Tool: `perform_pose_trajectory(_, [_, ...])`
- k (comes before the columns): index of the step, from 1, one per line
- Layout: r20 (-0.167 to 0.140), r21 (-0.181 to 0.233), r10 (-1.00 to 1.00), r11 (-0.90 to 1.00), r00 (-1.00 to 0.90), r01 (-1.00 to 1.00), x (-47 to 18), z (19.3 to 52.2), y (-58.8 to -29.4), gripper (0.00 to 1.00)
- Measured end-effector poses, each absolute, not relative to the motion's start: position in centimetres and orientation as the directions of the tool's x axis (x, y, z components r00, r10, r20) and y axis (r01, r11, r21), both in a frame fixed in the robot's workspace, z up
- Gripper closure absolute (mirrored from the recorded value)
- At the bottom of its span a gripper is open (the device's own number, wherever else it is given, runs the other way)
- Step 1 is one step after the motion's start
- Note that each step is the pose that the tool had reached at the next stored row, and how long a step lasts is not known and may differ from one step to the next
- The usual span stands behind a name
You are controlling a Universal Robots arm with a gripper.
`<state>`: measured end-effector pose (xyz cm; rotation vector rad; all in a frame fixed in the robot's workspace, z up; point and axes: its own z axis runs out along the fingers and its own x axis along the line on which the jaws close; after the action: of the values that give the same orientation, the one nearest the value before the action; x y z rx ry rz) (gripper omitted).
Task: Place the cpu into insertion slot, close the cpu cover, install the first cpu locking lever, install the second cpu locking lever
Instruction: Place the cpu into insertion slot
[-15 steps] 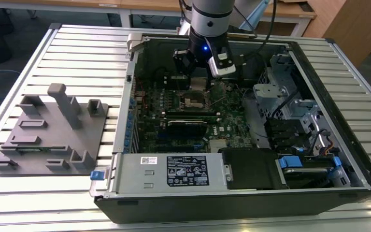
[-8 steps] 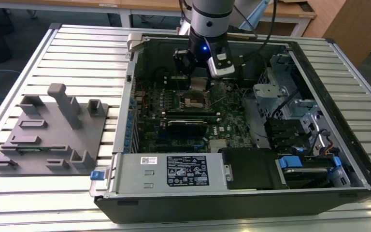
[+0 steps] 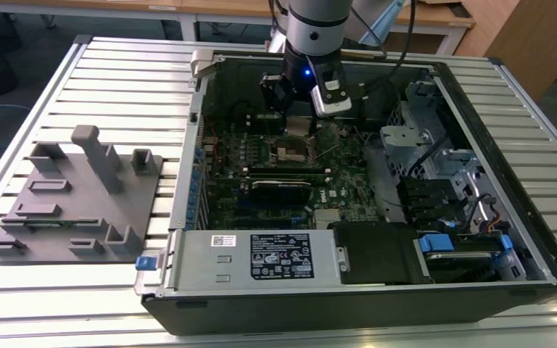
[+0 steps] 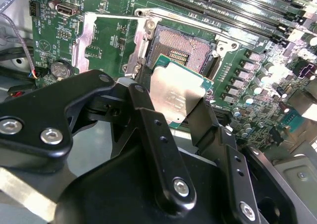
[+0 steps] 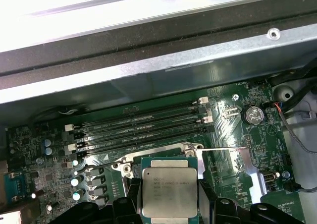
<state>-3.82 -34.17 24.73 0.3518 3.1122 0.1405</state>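
Fingers (image 4: 153, 135), two of them and black, press against opposite edges of the one cpu (image 4: 176, 92), so the single gripper (image 4: 173, 99) is closed on the chip with its silver-grey top facing the camera in both wrist views. In the second wrist view the cpu hangs over the near edge of the one insertion slot (image 4: 185, 48), whose dark centre lies mostly uncovered inside a silvery rim. Whether the chip touches that rim cannot be told. One cpu cover (image 4: 106, 40), a silvery frame with a cut-out middle, stands flipped open just beside the slot. In the first wrist view the cpu (image 5: 170, 192) sits between the fingers (image 5: 130, 204), with four long black memory slots (image 5: 138, 130) lying side by side beyond it and one round coin battery (image 5: 254, 115) near the open cover (image 5: 251, 179). In the exterior view the gripper (image 3: 301, 125) reaches down into one opened computer case (image 3: 510, 130), above the slot (image 3: 291, 151). One grey fixture plate (image 3: 66, 210) rests on the slatted table (image 3: 27, 94) at the exterior view's left.
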Motion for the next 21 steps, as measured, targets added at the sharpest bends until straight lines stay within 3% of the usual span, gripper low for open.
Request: perform_pose_trajectory(21, [0.004,0.09,0.252,0.964,-0.968,0.251,-3.82,24.72,-34.17,0.46])
